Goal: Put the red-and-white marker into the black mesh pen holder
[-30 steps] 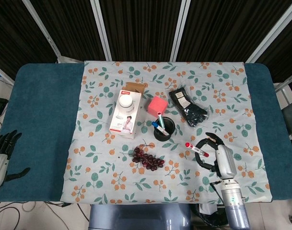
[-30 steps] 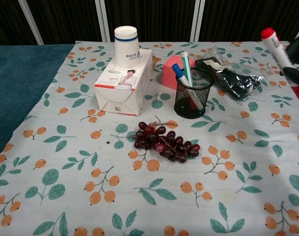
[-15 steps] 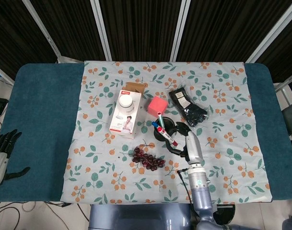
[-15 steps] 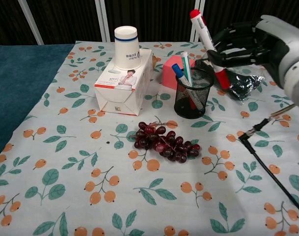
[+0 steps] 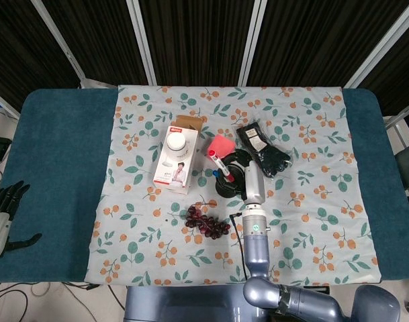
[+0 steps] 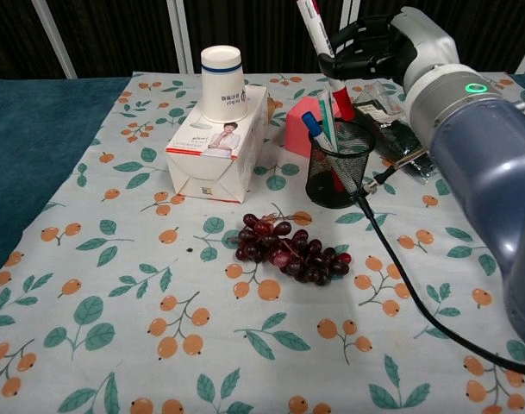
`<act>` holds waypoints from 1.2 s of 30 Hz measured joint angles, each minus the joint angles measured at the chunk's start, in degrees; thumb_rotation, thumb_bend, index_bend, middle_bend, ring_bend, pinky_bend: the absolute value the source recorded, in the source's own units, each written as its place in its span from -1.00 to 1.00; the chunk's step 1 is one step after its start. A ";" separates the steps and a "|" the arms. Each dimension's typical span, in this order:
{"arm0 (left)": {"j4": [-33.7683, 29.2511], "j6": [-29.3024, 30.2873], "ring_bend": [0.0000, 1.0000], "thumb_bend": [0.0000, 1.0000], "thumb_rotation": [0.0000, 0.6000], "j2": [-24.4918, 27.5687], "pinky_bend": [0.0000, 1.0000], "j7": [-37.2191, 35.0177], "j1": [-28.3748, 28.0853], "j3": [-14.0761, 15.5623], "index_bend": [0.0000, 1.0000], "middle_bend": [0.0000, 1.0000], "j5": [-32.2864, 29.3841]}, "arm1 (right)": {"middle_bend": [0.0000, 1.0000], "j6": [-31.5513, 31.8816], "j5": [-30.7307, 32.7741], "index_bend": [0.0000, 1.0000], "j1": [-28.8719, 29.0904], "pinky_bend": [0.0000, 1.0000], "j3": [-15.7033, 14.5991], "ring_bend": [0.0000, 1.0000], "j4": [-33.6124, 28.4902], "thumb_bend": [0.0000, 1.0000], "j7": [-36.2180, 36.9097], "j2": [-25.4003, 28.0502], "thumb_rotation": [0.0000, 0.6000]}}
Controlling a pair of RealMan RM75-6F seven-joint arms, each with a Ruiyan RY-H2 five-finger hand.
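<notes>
My right hand (image 6: 374, 47) grips the red-and-white marker (image 6: 318, 30) near its lower red end. The marker is tilted, plug end up and to the left, and its bottom end hangs just over the back rim of the black mesh pen holder (image 6: 338, 172). A blue-capped pen (image 6: 312, 128) and a green-and-white one stand in the holder. From the head view the right hand (image 5: 243, 164) sits above the holder (image 5: 225, 186), with the marker (image 5: 216, 161) pointing toward the pink block. My left hand (image 5: 1, 213) rests open at the far left table edge.
A carton (image 6: 212, 151) with a paper cup (image 6: 223, 82) on it lies left of the holder. A pink block (image 6: 298, 121) is behind the holder, a black bagged item (image 6: 409, 138) lies to its right, and grapes (image 6: 288, 250) lie in front. A black cable (image 6: 400, 276) trails from my right arm.
My right hand has carried the marker leftward from the right side of the cloth to above the holder, and the marker's lower end now hangs at the holder's rim. The left hand has not moved.
</notes>
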 measured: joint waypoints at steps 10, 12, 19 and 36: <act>-0.20 -0.29 -1.00 -0.83 1.00 0.20 -1.00 -0.13 -0.08 0.03 -1.00 -1.00 -0.27 | 0.04 -1.45 1.92 0.26 1.16 -0.62 0.06 -0.61 7.39 0.06 2.31 -1.38 1.00; -0.24 -0.33 -1.00 -0.83 1.00 0.24 -1.00 -0.06 -0.09 0.07 -1.00 -1.00 -0.24 | 0.04 -1.65 2.28 0.26 0.93 -0.62 -0.11 -0.61 8.26 0.07 3.29 -1.48 1.00; -0.35 -0.26 -1.00 -0.83 1.00 0.24 -1.00 0.07 -0.08 0.08 -1.00 -1.00 -0.27 | -0.05 -1.98 2.96 0.24 -0.02 -0.62 -0.98 -0.62 9.84 0.05 5.20 -1.59 1.00; -0.35 0.02 -1.00 -0.83 1.00 0.26 -1.00 -0.21 -0.02 0.16 -1.00 -1.00 -0.01 | -0.69 -2.34 2.08 -0.48 -1.52 -0.63 -4.68 -0.82 6.66 -0.22 3.06 0.60 1.00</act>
